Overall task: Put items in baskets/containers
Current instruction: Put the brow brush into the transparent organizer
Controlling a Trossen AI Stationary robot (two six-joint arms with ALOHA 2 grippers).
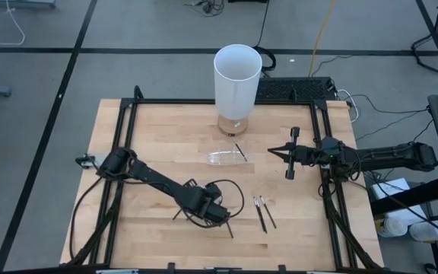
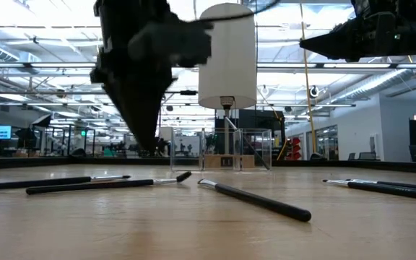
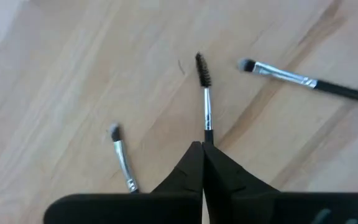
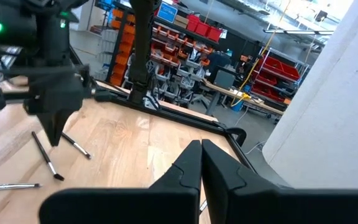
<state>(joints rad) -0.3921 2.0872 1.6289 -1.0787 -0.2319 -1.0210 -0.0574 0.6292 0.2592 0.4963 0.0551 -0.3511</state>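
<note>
A clear plastic container [image 1: 225, 157] is seen low on the worktop, just in front of the white cylinder; one brush [image 1: 240, 152] is laid slanted across its right end. Two thin dark brushes [image 1: 263, 212] with pale tips lie flat, close together and roughly parallel, near the front. A spiral-tipped brush [image 3: 205, 93] lies flat on the table just in front of the left gripper [image 3: 202, 152].

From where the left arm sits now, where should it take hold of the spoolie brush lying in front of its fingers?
Grip the spoolie brush mid-handle from straight above, fingers across its width. It lies flat on the table, so only its long sides are free. The left gripper sits shut at its handle end.
</note>
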